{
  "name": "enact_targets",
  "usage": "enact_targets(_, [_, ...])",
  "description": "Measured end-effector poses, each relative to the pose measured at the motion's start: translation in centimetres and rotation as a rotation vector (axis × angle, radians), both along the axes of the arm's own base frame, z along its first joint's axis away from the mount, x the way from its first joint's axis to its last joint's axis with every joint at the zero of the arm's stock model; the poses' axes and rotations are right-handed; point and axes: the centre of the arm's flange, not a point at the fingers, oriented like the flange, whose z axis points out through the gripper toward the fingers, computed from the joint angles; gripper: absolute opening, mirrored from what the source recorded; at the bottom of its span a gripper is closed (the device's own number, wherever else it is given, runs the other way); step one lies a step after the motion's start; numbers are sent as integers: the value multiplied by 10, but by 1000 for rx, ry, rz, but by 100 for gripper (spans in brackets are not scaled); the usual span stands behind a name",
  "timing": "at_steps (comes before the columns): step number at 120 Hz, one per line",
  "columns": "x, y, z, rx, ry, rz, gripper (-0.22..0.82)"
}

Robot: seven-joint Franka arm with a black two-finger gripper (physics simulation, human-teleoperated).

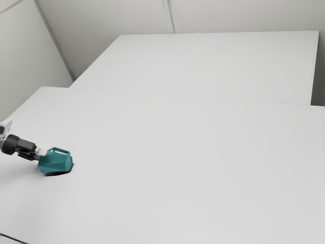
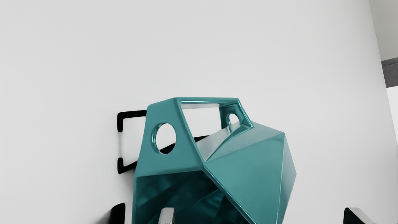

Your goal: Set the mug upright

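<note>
In the exterior view, the pale tabletop [image 1: 193, 168] spreads across the foreground; a second pale surface [image 1: 213, 63] lies beyond it toward one o'clock. Grey walls [image 1: 117, 15] stand behind, with a seam at twelve. The teal mug [image 1: 55, 162] lies on its side between eight and nine o'clock, handle uppermost, above a dark shadow. The fingers [image 1: 36, 157] reach it from its ten o'clock.

In the wrist view, the fingers [image 2: 167, 215] are spread wide, one before the mug's open mouth, the other outside, apart from its wall. Past the tabletop's edge, on the outer finger's side, runs a dark grey band [image 2: 391, 74].
</note>
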Motion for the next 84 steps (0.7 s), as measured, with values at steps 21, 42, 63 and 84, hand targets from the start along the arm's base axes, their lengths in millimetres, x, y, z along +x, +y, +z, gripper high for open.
enact_targets(21, [3,-3,-1,-4,-1,-4,43])
enact_targets(42, [3,-3,-4,-9,1,-4,28])
enact_targets(63, [5,-6,-5,-16,-2,-11,14])
enact_targets(84, [8,-10,-1,-22,-13,-23,4])
